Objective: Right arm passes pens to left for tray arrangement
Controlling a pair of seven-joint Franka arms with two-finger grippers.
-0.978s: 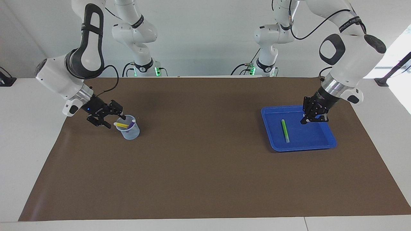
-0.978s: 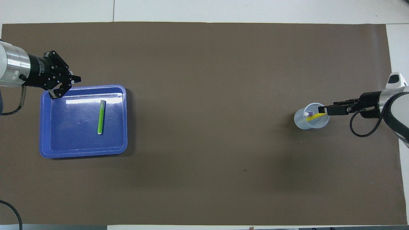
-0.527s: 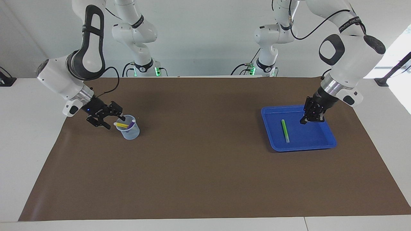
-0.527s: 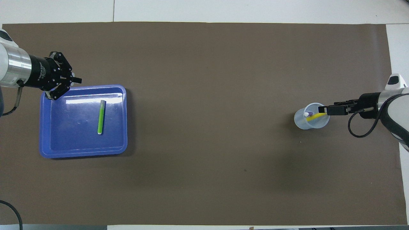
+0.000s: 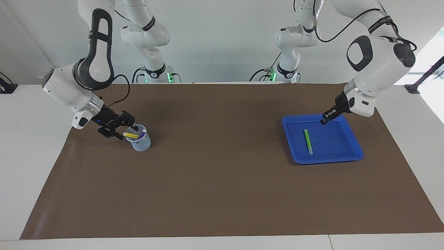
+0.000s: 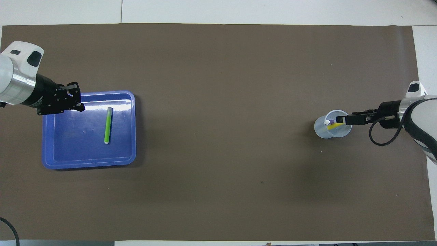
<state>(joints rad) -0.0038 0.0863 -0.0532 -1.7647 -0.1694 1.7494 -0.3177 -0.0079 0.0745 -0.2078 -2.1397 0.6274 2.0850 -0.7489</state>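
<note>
My right gripper [image 5: 127, 127] hangs at the rim of the cup [image 5: 141, 141] near the right arm's end of the counter, fingers apart over the yellow pen [image 5: 131, 134], with the purple pen [image 5: 142, 134] beside it. I want them straddling the yellow barrel alone before closing — no nudging the cup. The green pen [image 5: 307, 141] lies in the tray [image 5: 347, 158]; my left gripper [image 5: 324, 121], fingers together, waits over the tray's edge farthest from the robots.

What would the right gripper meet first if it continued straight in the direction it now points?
Most likely the yellow pen leaning in the translucent cup. The open right gripper sits at the cup's rim, aimed along that pen; the purple pen comes just after. Depth is uncertain.
</note>
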